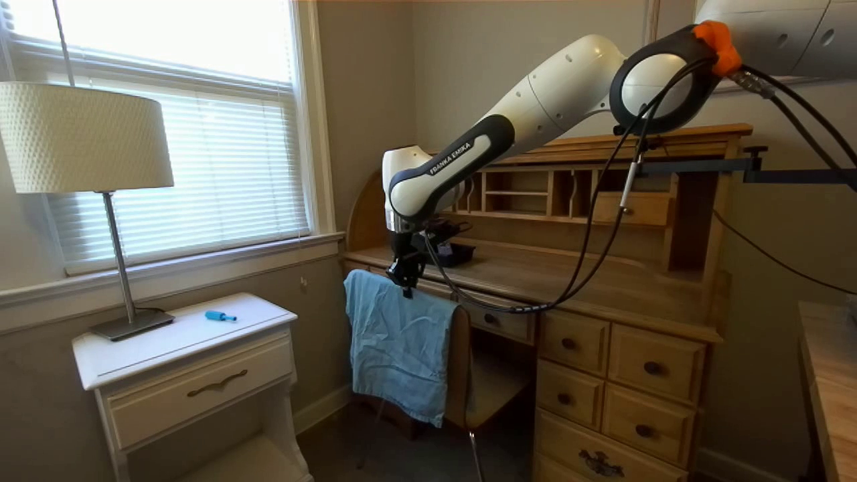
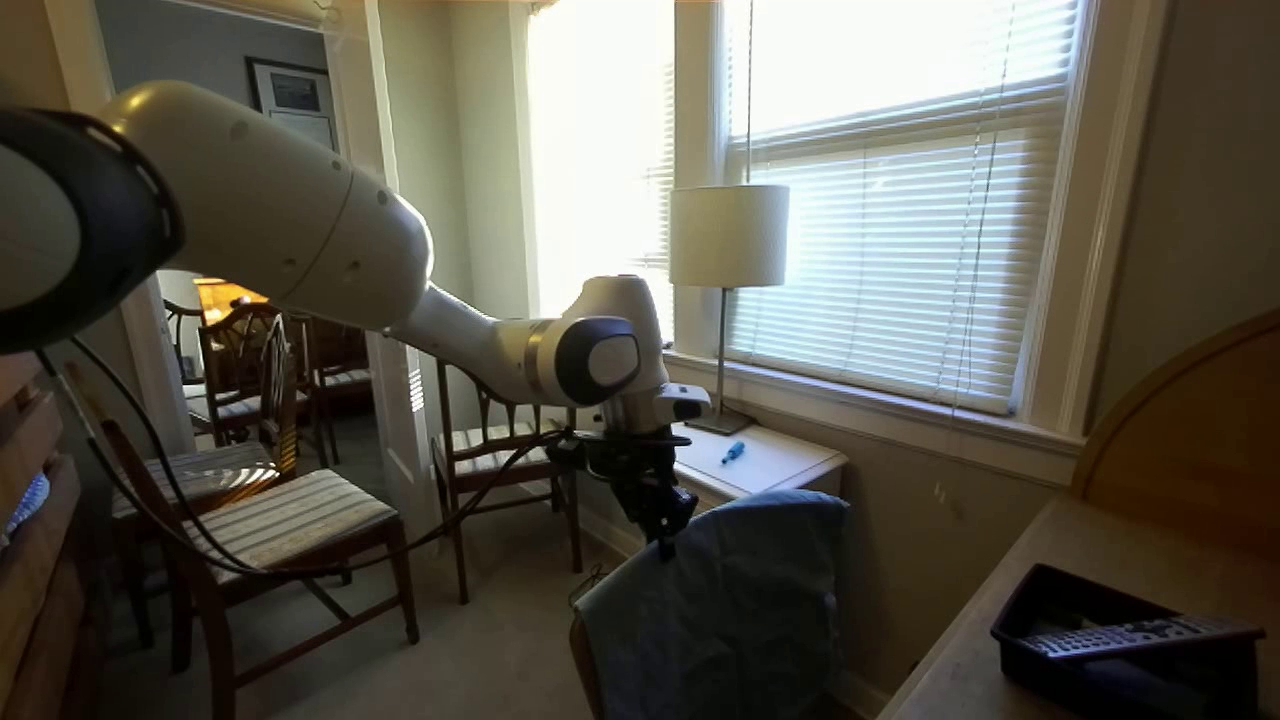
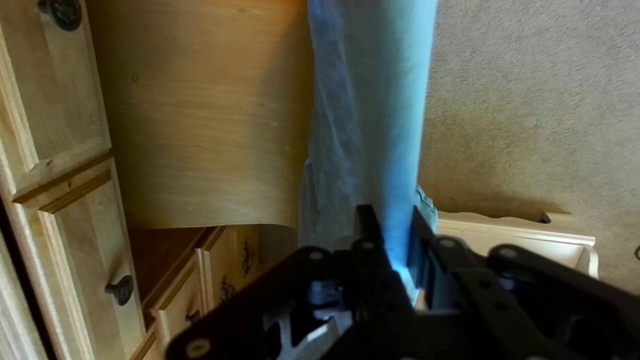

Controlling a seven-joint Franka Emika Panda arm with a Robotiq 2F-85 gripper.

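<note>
Cloth (image 1: 398, 351), blue: draped over chair (image 1: 459, 365), near side of desk (image 1: 653, 298) in an exterior view. Claw (image 3: 391, 215): narrow, clamped on cloth's top fold. Nightstand (image 1: 258, 312), same view, left: bears lamp (image 1: 84, 137), small blue item (image 1: 218, 316).

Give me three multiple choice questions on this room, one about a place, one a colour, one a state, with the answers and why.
1. What colour is the small object on the white nightstand?
A red
B blue
C yellow

2. Where does the blue cloth hang?
A from the nightstand
B over the lampshade
C over the chair back

3. How does the nightstand drawer stand?
A shut
B half open
C fully pulled out

1 B: it shows blue against the white top.
2 C: it falls over the top edge of the chair back.
3 A: its front sits flush in the frame.
</note>
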